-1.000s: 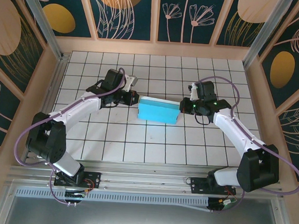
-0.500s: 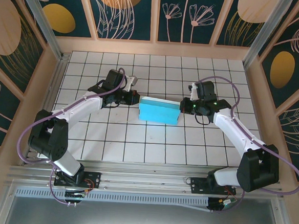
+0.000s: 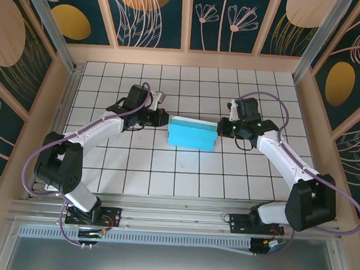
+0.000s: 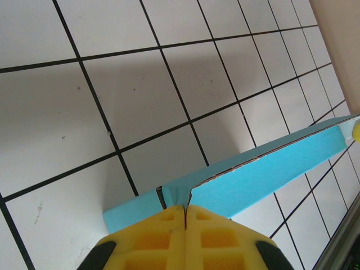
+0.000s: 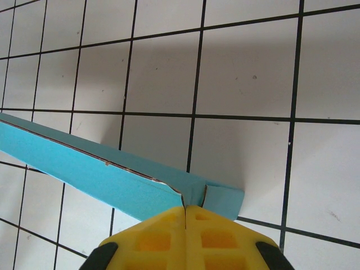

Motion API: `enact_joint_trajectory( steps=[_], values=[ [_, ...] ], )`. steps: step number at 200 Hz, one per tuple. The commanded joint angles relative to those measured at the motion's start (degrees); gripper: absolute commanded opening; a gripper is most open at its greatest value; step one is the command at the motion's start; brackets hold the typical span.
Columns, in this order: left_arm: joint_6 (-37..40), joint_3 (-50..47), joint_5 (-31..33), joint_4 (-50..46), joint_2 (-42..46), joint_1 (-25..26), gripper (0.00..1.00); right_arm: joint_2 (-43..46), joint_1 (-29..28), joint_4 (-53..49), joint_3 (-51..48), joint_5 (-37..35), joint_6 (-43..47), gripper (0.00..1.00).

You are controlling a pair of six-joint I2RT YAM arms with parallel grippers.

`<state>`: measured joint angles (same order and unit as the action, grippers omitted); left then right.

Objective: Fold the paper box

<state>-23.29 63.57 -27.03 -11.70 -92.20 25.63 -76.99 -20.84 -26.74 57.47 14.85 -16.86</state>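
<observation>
Painted walls (image 3: 151, 15) with gold leaves stand around a white desk (image 3: 134, 169) marked with black squares. The paper box (image 3: 192, 133) stands upright near the middle of the desk, blue side turned sideways. It already looks like an upright box.

The left tool (image 3: 162, 117) sits right at the box's left end. The right tool (image 3: 219, 126) sits right at the box's right end. Both tools are clenched tight, with the box's thin edges between their yellow fingers (image 4: 157, 239). In the left wrist view, the tips meet the box's end, where a thin crack (image 4: 160, 196) shows between the flaps.

The job now seems to be pressing the box's ends flat. Both tools should push softly toward the box's middle, each as hard as the other. Then the box should not slide or bend. Staying low on each end should help close the crack.
</observation>
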Motion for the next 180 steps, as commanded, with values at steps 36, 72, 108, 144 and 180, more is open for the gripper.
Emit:
enact_joint_trajectory(
  steps=[36, 72, 108, 144, 180],
  values=[
    [-2.2, -5.0, -2.9, -0.3, 0.5, 0.4, 0.03, -0.4, -1.2, 0.2, 0.4, 0.0, -0.3, 0.0],
    [-2.3, -7.5, -2.6, 0.5, 1.9, 0.5, 0.03, 0.5, -2.0, 0.8, -1.1, -0.5, -1.0, 0.0],
    [-2.1, -9.8, -2.6, 1.1, 2.1, 1.2, 0.03, 1.9, -2.3, 1.3, -3.1, -0.8, -1.7, 0.01],
    [-1.5, -11.1, -2.1, 0.9, 2.4, 2.3, 0.02, 3.5, -2.9, 2.3, -5.6, -1.1, -2.9, 0.05],
    [1.4, -10.8, 0.7, -2.2, 1.4, 4.1, 0.01, 4.5, -3.2, 1.8, -5.6, -2.0, -3.1, 0.05]
  ],
)
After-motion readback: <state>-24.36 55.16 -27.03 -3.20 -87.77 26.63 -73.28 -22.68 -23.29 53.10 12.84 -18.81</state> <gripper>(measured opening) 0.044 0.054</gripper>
